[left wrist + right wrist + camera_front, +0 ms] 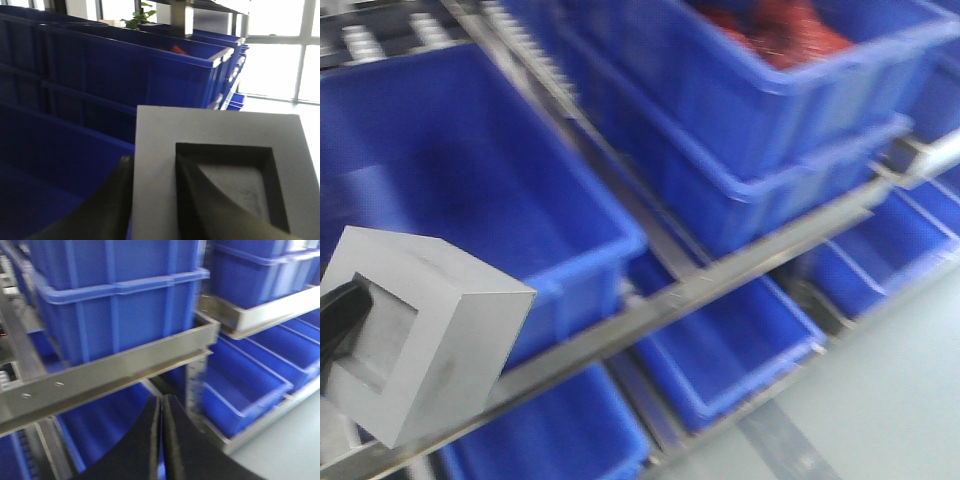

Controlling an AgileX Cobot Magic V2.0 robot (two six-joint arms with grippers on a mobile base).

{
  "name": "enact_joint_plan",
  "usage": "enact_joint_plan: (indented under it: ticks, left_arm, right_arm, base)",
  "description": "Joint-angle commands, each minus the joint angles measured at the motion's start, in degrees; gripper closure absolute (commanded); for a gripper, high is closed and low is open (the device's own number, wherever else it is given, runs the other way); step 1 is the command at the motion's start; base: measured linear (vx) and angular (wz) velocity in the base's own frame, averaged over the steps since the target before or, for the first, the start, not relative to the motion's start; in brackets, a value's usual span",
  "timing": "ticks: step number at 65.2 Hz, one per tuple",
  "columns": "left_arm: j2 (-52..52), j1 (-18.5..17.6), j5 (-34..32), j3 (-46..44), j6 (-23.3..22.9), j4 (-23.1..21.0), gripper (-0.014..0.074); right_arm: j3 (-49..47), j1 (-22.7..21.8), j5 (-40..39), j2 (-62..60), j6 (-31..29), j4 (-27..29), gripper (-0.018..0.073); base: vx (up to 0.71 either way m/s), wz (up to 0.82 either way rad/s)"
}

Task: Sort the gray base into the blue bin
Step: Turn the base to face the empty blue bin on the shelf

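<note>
Left gripper (154, 200) clamps a wall of the gray base (220, 132), one finger inside the recess, probably because the block is too wide to span, with the blue bin (470, 150) just beyond the fingertips; right gripper (161, 435) pressed closed, empty.

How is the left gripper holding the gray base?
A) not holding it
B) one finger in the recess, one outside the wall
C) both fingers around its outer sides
B: the left gripper pinches one wall of the gray base, one finger inside the recess, the other outside.
</note>
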Motion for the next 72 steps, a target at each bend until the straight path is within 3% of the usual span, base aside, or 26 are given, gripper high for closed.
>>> enact_joint_plan:
  ticks: [1, 35, 72]
  left_arm:
    - [0.02, -0.20, -6.05, -1.78, -0.71, -0.31, 0.0603]
    - [0.02, -0.20, -6.05, -1.78, -0.71, -0.31, 0.0603]
    - [0.02, -0.20, -6.05, -1.78, -0.71, -0.31, 0.0603]
  right_arm:
    - [0.03, 0.00, -4.30, 0.05, -0.52, -0.46, 0.0564]
    - [0.03, 0.00, -4.30, 0.05, -0.52, -0.46, 0.0564]
    - [0.03, 0.00, -4.30, 0.05, -0.52, -0.46, 0.0564]
  base:
    - [0.18, 0.76]
    - [0.16, 0.68]
    - [0.08, 0.32]
